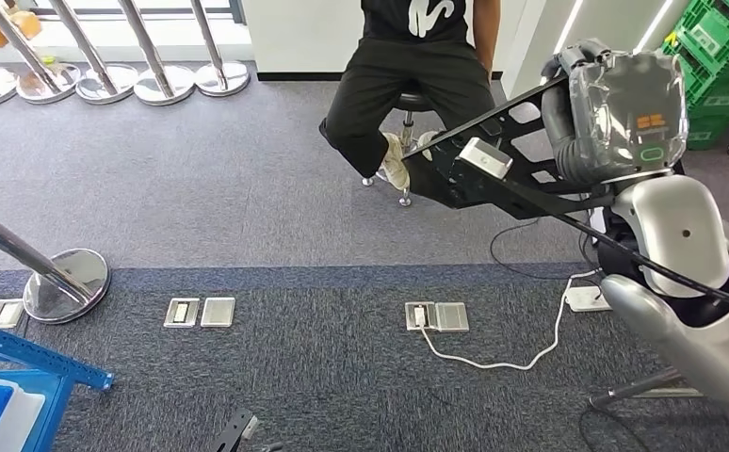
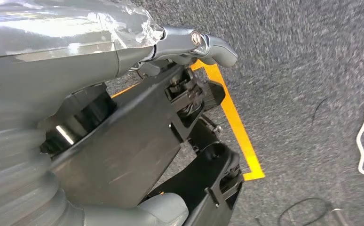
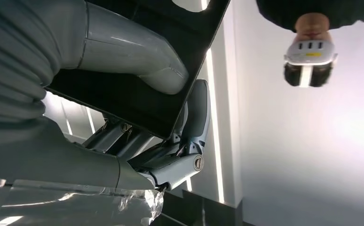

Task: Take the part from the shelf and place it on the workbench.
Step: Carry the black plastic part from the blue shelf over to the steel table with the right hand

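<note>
Black part [image 1: 493, 174] carried at two o'clock, clamped by right hand [image 3: 170, 141]; left hand [image 2: 189, 44] hanging, fingers open, empty. Risk: long overhang swinging into seated person [image 1: 408, 75], or slipping.

Bright daylight; blurred wrist views

— We see the part [image 1: 493, 174] as matt black plate, smooth and flat; the right hand [image 3: 138, 117] holding it looks grey plastic, wrapped in crinkled glossy film.

— We agree; the carpet [image 1: 248, 198] is rough grey cloth; the stanchion bases [image 1: 163, 83] are polished metal.
</note>
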